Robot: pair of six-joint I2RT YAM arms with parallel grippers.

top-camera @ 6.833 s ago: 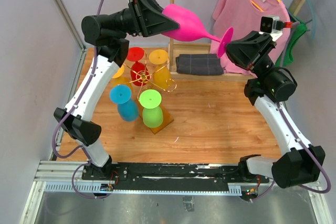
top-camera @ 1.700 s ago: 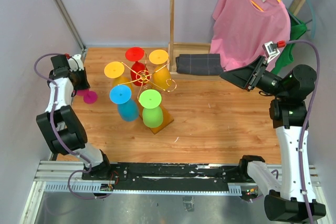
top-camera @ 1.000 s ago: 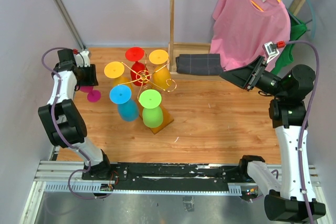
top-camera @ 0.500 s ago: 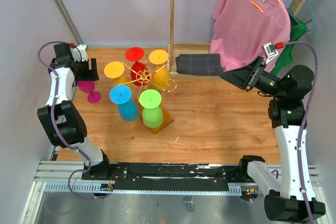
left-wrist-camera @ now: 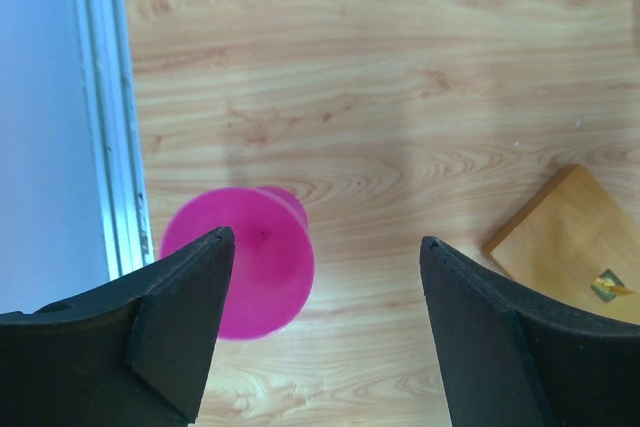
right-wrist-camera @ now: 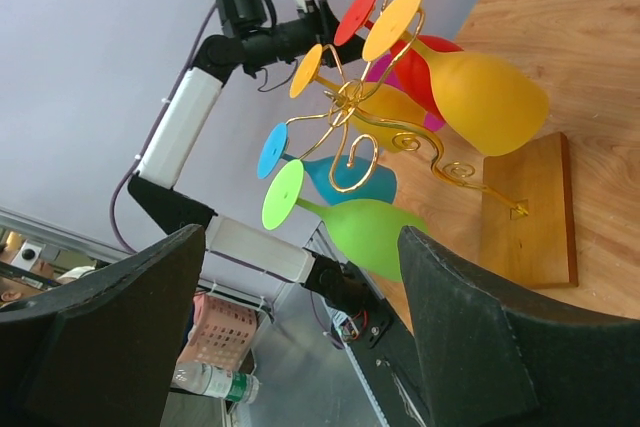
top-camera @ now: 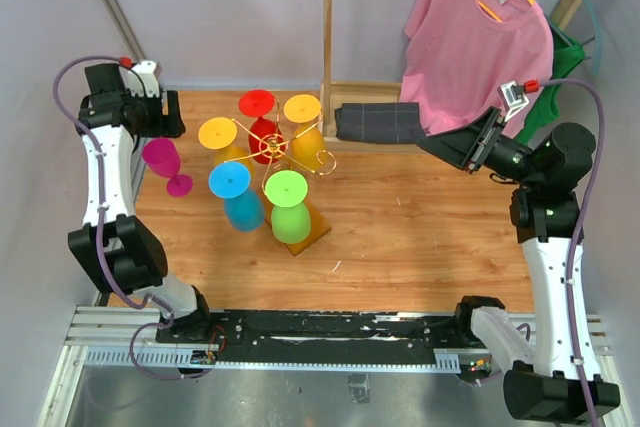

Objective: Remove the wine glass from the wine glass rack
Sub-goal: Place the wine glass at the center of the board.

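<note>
The pink glass point(top-camera: 163, 162) stands upright on the desk point(top-camera: 420, 217) at 9 o'clock of the rack point(top-camera: 285, 162), safely apart. Left jaws point(left-wrist-camera: 320, 332), directly above, gape empty; right jaws point(right-wrist-camera: 300, 337) wide, empty.

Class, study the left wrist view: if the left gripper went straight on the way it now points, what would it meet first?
Most likely the pink wine glass, which stands upright on the table just below the open left gripper, under its left finger. Depth is unclear; the centre line may instead reach bare wood.
</note>
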